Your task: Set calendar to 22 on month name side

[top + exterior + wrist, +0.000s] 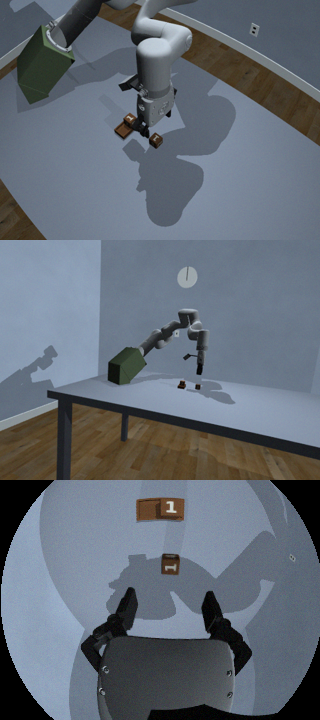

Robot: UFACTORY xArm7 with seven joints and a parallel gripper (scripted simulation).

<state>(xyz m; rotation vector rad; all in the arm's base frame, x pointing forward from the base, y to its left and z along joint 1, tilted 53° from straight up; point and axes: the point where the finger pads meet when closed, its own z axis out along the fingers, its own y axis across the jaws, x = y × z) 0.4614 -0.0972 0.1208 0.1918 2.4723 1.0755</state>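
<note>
My end effector (144,129) (199,369) (170,597) is spread wide, empty, above the loose cube (155,140) (197,386) (170,564), inward from the counter's (180,418) long front edge. The tray (124,130) (181,386) (147,510) holds the other cube (130,119) (182,382) (171,508); its month side I cannot make out.

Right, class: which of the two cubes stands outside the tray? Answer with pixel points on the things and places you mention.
The cube (155,140) (197,386) (170,564) alone on the table (85,165) (155,397); its twin (129,119) (182,382) (171,508) sits in one end of the tray (120,134) (181,387) (147,518).
</note>
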